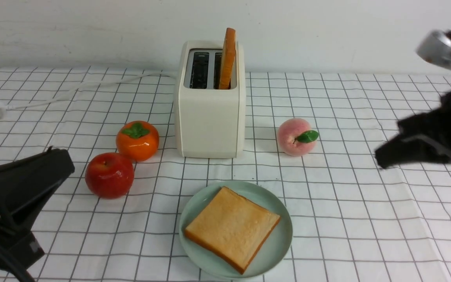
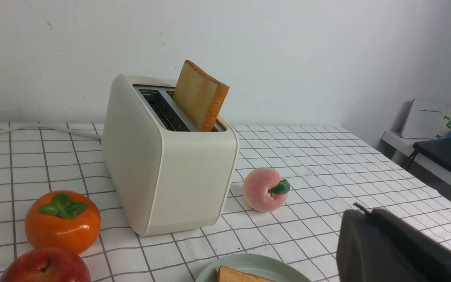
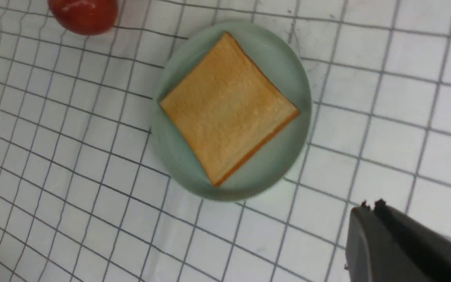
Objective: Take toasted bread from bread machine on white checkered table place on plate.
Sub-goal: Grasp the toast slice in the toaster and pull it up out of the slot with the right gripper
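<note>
Right wrist view: claw (image 3: 372,209) shut, empty.

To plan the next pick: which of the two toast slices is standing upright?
The slice in the toaster's right slot; the other lies flat on the plate.

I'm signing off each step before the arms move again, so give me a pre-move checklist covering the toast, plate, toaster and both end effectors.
1. First slice of toast lying within the plate's rim: ok
2. Second slice of toast out of the toaster: not ok, upright in the right-hand slot
3. Toaster standing upright: ok
4. Left end effector shut and empty: ok
5. Right end effector shut and empty: ok
6. Toaster switched off: cannot tell, no controls visible
</note>
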Motion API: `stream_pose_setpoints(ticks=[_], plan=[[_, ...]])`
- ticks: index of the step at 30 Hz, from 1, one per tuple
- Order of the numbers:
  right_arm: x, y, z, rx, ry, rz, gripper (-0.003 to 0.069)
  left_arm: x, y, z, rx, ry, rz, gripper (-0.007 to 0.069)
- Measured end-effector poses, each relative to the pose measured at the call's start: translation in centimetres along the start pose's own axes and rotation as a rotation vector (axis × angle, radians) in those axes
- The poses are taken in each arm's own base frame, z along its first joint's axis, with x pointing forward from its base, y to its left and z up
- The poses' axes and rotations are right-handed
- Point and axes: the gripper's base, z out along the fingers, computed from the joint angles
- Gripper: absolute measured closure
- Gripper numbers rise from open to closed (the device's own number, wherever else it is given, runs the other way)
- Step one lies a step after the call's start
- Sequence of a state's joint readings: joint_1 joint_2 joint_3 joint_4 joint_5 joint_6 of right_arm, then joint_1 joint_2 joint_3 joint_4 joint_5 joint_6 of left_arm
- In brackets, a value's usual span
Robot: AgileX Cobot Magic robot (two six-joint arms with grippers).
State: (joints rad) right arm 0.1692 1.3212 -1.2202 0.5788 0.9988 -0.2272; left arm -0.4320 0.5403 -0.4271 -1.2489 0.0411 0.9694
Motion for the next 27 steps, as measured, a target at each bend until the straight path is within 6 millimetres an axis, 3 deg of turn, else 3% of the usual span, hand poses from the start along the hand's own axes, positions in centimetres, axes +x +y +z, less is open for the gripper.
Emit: stream_pose_setpoints(ticks=[4, 6, 7, 9, 11, 14, 17, 18, 20, 23, 27], plan=[[-4.7, 5.8, 2.6, 0.031, -0.038, -0.182, 0.0652, 0.1, -0.2, 0.0, 0.02, 0.014, 0.0, 0.0638], [-5.6, 6.7, 2.8, 0.036, -0.061, -0.205, 0.0648, 0.2, -0.2, 0.0, 0.024, 0.017, 0.0, 0.0637], [-6.9, 8.1, 3.7, 0.056, -0.082, -0.233, 0.0634, 0.2, -0.3, 0.0, 0.033, 0.023, 0.0, 0.0638], [-7.6, 8.9, 4.6, 0.071, -0.088, -0.239, 0.0617, 0.2, -0.4, 0.0, 0.039, 0.027, 0.0, 0.0638], [-9.7, 10.1, 6.2, 0.125, -0.148, -0.243, 0.0532, 0.3, -0.4, 0.0, 0.049, 0.034, 0.0, 0.0637], [-11.2, 10.3, 8.1, 0.152, -0.185, -0.212, 0.0424, 0.3, -0.5, 0.0, 0.055, 0.038, 0.0, 0.0637], [-12.7, 9.9, 11.3, 0.166, -0.222, -0.191, 0.0268, 0.4, -0.5, 0.0, 0.057, 0.039, 0.0, 0.0637], [-12.9, 9.9, 11.4, 0.165, -0.234, -0.194, 0.0251, 0.4, -0.5, 0.0, 0.057, 0.039, 0.0, 0.0637], [-13.7, 9.6, 13.7, 0.162, -0.274, -0.2, 0.0183, 0.4, -0.5, 0.0, 0.058, 0.04, 0.0, 0.0637], [-14.6, 9.0, 15.7, 0.159, -0.332, -0.212, 0.0146, 0.4, -0.5, 0.0, 0.058, 0.04, 0.0, 0.0636], [-15.4, 7.2, 18.4, 0.167, -0.379, -0.206, 0.0162, 0.4, -0.5, 0.0, 0.058, 0.04, 0.0, 0.0636]])
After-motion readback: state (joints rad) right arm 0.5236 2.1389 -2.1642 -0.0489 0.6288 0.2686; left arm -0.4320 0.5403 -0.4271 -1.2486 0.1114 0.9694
